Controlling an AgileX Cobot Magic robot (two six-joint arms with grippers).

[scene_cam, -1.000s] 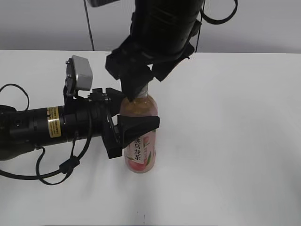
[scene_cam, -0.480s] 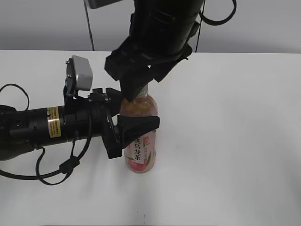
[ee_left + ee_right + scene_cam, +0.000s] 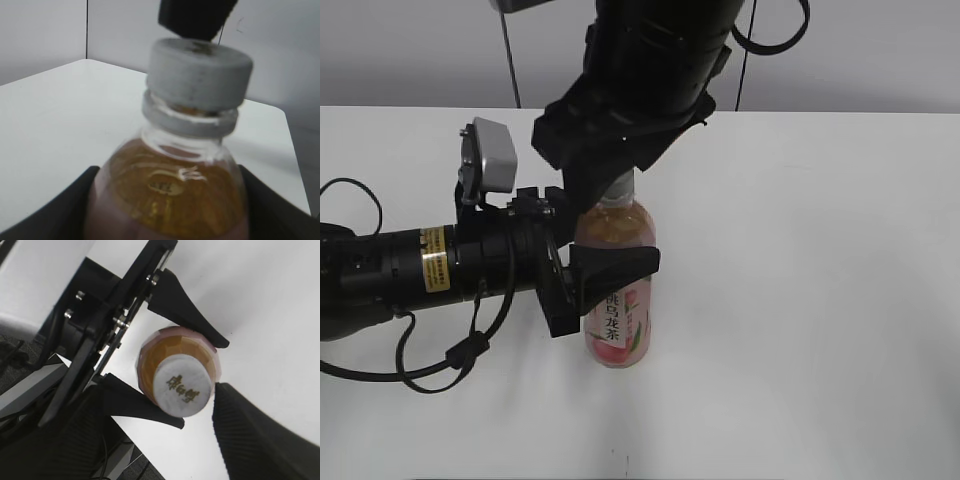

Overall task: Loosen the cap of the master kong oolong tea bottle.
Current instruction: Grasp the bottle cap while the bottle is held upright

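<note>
The master kong oolong tea bottle point(image 3: 618, 322) stands upright on the white table point(image 3: 820, 300), its pink label facing front. My left gripper point(image 3: 615, 238) comes in from the left and is shut on the bottle's body; in the left wrist view point(image 3: 165, 210) its dark fingers flank the amber shoulder. The white cap point(image 3: 200, 67) sits on the neck and also shows from above in the right wrist view point(image 3: 183, 388). My right gripper point(image 3: 610, 178) hangs just over the cap, open, with its ribbed fingers point(image 3: 260, 435) on either side of the cap and a gap showing.
The left arm with its grey wrist camera point(image 3: 488, 165) and cables point(image 3: 440, 365) lies across the left of the table. The right arm's black body point(image 3: 650, 60) hangs over the bottle. A grey wall point(image 3: 880, 50) runs behind the table.
My right gripper has moved slightly left, and the bottle neck now shows more. The left gripper and bottle have not moved.
</note>
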